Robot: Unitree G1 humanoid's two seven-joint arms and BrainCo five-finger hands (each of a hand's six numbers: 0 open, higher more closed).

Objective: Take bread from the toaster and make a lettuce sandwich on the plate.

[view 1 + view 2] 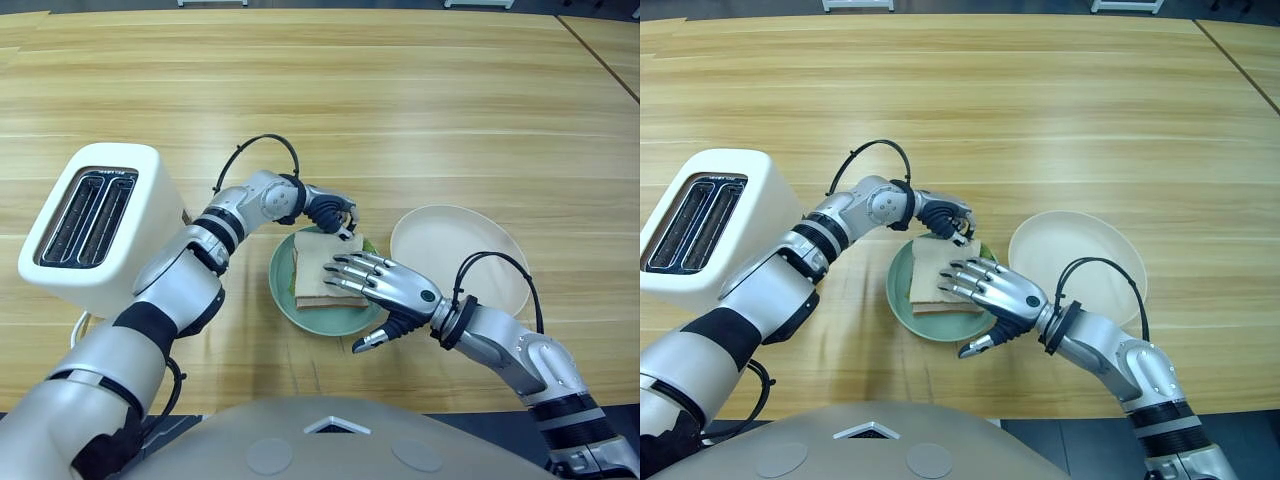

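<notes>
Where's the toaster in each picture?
Left eye view: the toaster stands at the left, at mid height.
Right eye view: the toaster stands further left, against the picture's left edge.
Shared landmark: the green plate with bread on it, to the toaster's right.

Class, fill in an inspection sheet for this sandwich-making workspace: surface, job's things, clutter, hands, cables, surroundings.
Surface: light wooden table.
Job's things: white toaster at left, slots look empty; bread on lettuce on the green plate.
Clutter: empty cream plate right of it.
Hands: left hand curled, apparently pinching the bread's far corner; right hand open, fingers spread over the bread.
Cables: black cable loop at each wrist.
Surroundings: another tabletop adjoins at far right.
</notes>
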